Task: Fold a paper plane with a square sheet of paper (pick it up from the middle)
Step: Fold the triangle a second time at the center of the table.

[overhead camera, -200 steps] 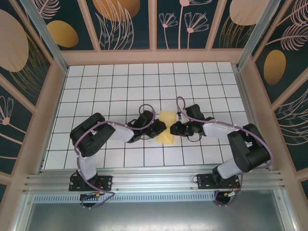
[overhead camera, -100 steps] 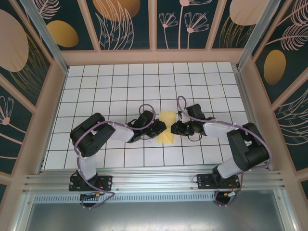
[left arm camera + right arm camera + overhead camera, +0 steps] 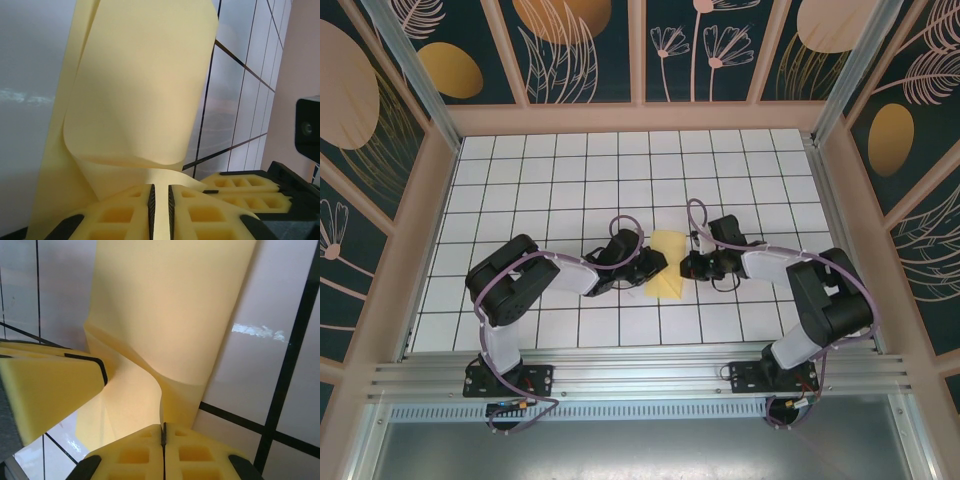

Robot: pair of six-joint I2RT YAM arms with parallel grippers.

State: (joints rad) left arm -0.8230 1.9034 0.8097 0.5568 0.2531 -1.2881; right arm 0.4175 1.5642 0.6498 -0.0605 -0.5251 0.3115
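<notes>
White table (image 3: 570, 170) holds the bent yellow paper (image 3: 666, 280) in its middle. Left gripper (image 3: 656, 263) at its 9 o'clock has jaws part open and right gripper (image 3: 685, 266) at 3 o'clock has jaws pinched on it.

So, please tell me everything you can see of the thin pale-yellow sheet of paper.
The thin pale-yellow paper sheet is plain and unmarked. It is near the middle of the white gridded table, bent into a soft curl, not flat. The left gripper is part open on one side of it and the right gripper is shut on the other side.
</notes>
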